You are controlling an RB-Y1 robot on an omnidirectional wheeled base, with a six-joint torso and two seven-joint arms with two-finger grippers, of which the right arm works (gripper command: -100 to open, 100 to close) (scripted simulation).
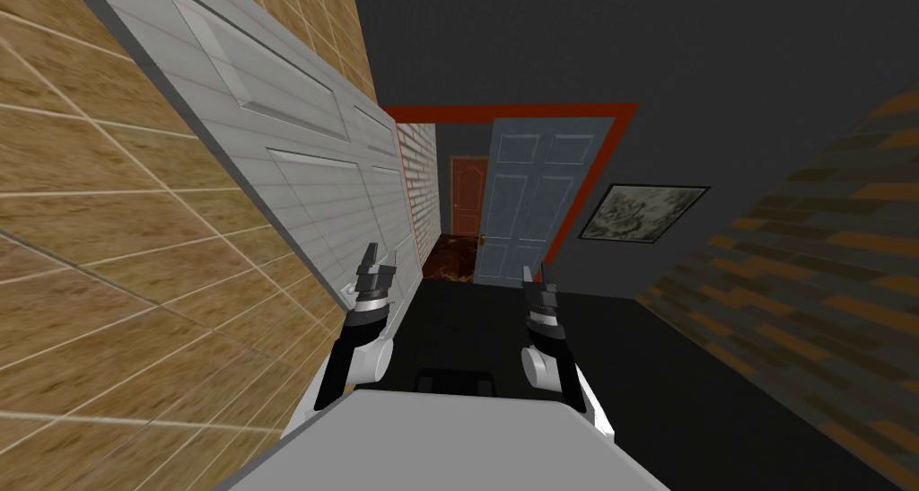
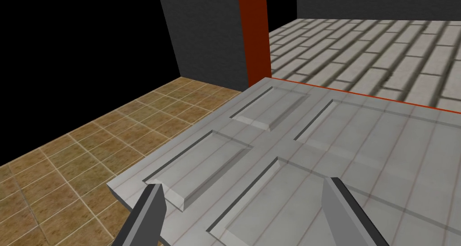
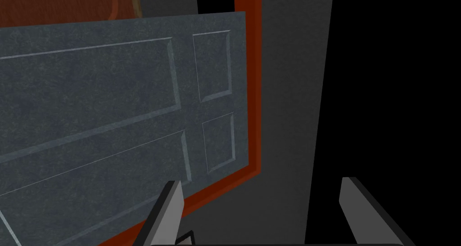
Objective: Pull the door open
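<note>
Your left tool (image 1: 380, 259) (image 2: 243, 185) has its two thin grey blades standing well apart, nothing between them; it sits just beside the pale grey door (image 1: 296, 127) (image 2: 360, 144), pointing along its face. That door is a flat slab with recessed rectangular panels and bevelled edges; it lies along the tan tiled wall (image 1: 108, 243) (image 2: 67, 158) on your left, and its thick near edge stands proud of the tiles. At its far edge a thin red line meets a wall of white brick (image 1: 417, 171) (image 2: 369, 50).

Your right tool (image 1: 537, 279) (image 3: 261, 182) is likewise spread and empty; it points at the blue-grey door (image 1: 529, 198) (image 3: 90, 99) straight ahead at the corridor's end. That one is matte and faintly mottled, with raised-edge panels and a small knob (image 1: 483, 239) on its left side; it stands ajar, angled out of the red frame (image 1: 503, 110) (image 3: 254, 77), well apart from both tools. The frame's top bar runs from the pale door's far edge across to the blue-grey door's right side; you cannot tell which of the two doors is meant.

Through the gap you see a red-brown panelled door (image 1: 468, 198); on the dark grey wall (image 1: 628, 46) to the right hangs a dark-framed picture (image 1: 642, 212) with a blotchy grey-green face; the right wall (image 1: 808, 270) is dim brick in brown and orange; the floor (image 1: 467, 324) is plain black.
</note>
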